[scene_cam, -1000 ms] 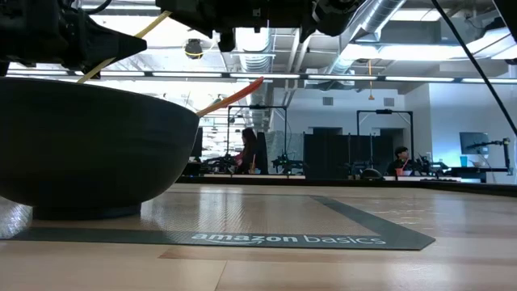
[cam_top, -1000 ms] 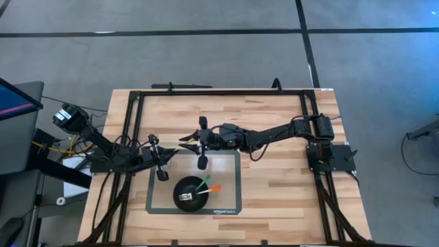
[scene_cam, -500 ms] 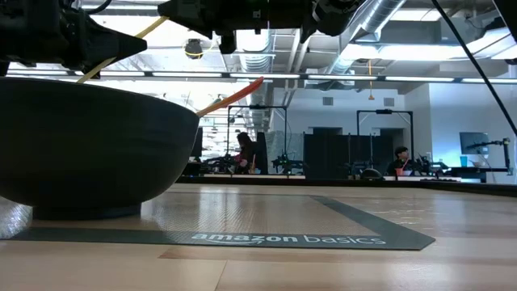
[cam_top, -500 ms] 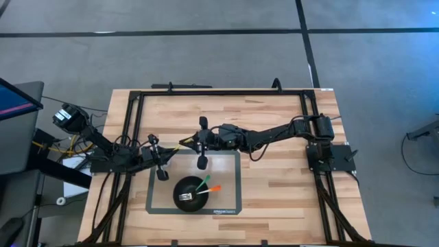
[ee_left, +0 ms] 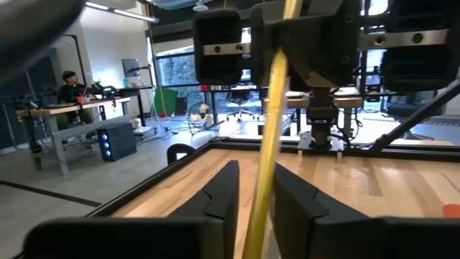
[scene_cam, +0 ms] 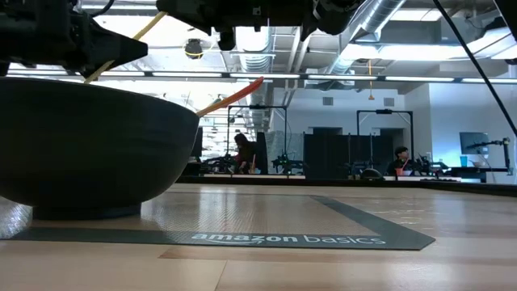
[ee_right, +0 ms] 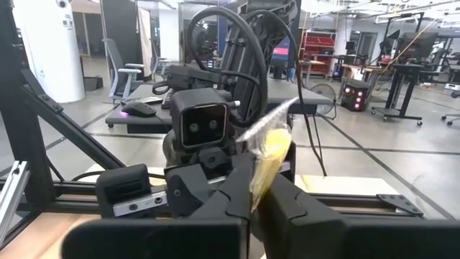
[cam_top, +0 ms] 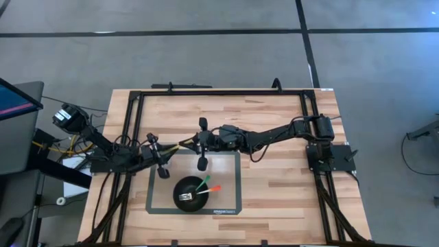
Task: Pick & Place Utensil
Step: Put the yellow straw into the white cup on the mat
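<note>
A yellow utensil [cam_top: 181,145] hangs in the air over the far left corner of the grey mat [cam_top: 230,171], bridging my two grippers. My right gripper [cam_top: 197,144] reaches in from the table's right and is shut on one end of it [ee_right: 269,144]. My left gripper [ee_left: 259,205] stands open at the other end, one finger on either side of the yellow handle [ee_left: 269,122]; whether a finger still touches it, I cannot tell. The black bowl [cam_top: 189,193] on the mat holds a green utensil and an orange-handled fork. My right gripper pinches the yellow utensil near its end [ee_right: 260,173] between its two fingers. The fingers come level from the table's right side and lie roughly along the utensil. The utensil is lifted clear of the table, and its handle runs on toward my left gripper.
A black frame [cam_top: 219,92] runs around the wooden table top. The bowl stands at the mat's near edge, close under both grippers. Bare wood lies right of the mat [cam_top: 274,185]. In the low view, people sit at desks in the room beyond.
</note>
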Robot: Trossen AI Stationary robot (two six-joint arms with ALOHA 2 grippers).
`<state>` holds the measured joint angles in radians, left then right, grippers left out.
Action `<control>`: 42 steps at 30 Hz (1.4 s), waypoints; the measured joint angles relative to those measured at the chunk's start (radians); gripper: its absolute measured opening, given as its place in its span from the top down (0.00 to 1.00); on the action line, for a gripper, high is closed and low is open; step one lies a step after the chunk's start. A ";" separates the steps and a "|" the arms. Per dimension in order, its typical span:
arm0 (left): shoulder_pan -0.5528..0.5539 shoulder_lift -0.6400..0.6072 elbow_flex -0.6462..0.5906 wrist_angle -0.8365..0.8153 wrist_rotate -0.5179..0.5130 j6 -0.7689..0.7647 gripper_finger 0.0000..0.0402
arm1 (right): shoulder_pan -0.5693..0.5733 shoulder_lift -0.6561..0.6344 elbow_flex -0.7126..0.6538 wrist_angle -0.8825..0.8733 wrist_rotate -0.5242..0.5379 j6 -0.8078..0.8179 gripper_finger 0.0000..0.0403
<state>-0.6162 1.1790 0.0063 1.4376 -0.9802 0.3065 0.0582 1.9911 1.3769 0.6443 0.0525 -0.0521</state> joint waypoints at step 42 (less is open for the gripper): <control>-0.085 -0.041 0.095 0.002 -0.093 0.161 0.62 | 0.000 0.027 0.184 -0.269 -0.023 -0.063 0.94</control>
<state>-0.7017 1.1381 0.1009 1.4395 -1.0729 0.4675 0.0585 2.0180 1.5608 0.3757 0.0290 -0.1146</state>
